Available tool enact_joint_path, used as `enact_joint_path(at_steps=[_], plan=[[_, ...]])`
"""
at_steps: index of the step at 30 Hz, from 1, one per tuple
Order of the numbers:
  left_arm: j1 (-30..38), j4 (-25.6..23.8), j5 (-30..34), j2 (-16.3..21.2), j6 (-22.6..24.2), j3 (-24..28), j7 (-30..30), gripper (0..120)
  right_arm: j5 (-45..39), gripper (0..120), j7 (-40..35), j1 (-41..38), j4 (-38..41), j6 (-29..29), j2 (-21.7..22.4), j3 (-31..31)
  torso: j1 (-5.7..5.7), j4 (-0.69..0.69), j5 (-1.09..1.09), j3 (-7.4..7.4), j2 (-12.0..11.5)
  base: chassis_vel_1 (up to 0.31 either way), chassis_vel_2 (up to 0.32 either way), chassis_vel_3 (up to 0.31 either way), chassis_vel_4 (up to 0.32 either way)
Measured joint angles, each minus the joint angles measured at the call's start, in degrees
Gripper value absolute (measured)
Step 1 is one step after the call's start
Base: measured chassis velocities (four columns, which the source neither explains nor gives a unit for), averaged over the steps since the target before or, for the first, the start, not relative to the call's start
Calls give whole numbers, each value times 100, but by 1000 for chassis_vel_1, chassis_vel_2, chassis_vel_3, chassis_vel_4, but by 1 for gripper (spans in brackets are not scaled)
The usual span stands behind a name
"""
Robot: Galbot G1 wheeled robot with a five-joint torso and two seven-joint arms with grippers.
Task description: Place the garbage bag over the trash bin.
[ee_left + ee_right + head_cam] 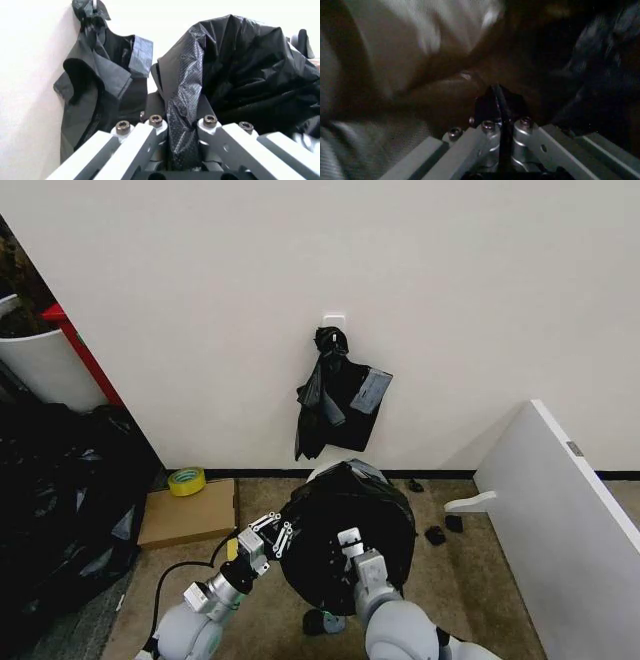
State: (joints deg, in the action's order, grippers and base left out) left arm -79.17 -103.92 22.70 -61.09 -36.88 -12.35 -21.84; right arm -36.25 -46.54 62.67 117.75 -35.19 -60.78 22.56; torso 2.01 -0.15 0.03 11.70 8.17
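Observation:
The black garbage bag [345, 525] is draped over the white trash bin [325, 471], of which only a strip of rim shows at the far side. My left gripper [272, 530] is at the bag's left edge, shut on a fold of the bag. In the left wrist view that pinched fold [182, 112] runs up between the fingers of the left gripper [182, 125]. My right gripper [350, 540] is inside the open bag. In the right wrist view the right gripper [500, 103] is shut with nothing between its fingers.
A knotted bunch of black bags [335, 395] hangs on the wall behind the bin. A cardboard box [190, 515] with a yellow tape roll [186, 480] lies to the left, beside a heap of black plastic [60, 500]. A white board [560, 500] leans at right.

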Motion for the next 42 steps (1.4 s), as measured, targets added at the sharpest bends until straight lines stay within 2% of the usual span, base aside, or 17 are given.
enact_joint_path(at_steps=[11, 19, 23, 24, 28, 31, 40, 42], plan=[[-63, -82, 1, 2, -7, -23, -4, 5, 207, 0, -89, -223, -456, -114, -207, 37, 0, 1, 0, 0, 0, 0, 0, 0, 0], [-62, -72, -1, -7, -13, -26, -9, 5, 961, 0, 150, -298, -789, 188, -329, -105, 0, 1, 0, 0, 0, 0, 0, 0, 0], [4, 45, 254, -8, 32, -62, 32, 5, 1332, 0, 577, -52, -213, 851, -136, -361, 0, 1, 0, 0, 0, 0, 0, 0, 0], [4, 45, 254, -8, 32, -62, 32, 5, 1332, 0, 577, -52, -213, 851, -136, -361, 0, 1, 0, 0, 0, 0, 0, 0, 0], [101, 130, 747, -36, 223, -68, 138, 5, 2077, 0, 1333, 474, 202, 2045, 198, -622, 0, -1, -1, 0, 0, 0, 0, 0, 0], [131, 125, 975, -39, 327, -112, 155, 5, 2707, 0, 1691, 750, 303, 2686, 362, -684, 0, -2, -1, 0, 0, 0, 0, 0, 0], [164, 42, 1634, -48, 568, -166, 149, 5, 3750, 0, 1834, 1276, 527, 3292, 260, -1007, 0, 0, 0, 0, 0, 0, 0, 0, 0], [175, 28, 2047, -48, 689, -190, 83, 5, 4266, 0, 1837, 1421, 545, 3543, 195, -1258, 0, 1, 1, 0, 0, 0, 0, 0, 0]])
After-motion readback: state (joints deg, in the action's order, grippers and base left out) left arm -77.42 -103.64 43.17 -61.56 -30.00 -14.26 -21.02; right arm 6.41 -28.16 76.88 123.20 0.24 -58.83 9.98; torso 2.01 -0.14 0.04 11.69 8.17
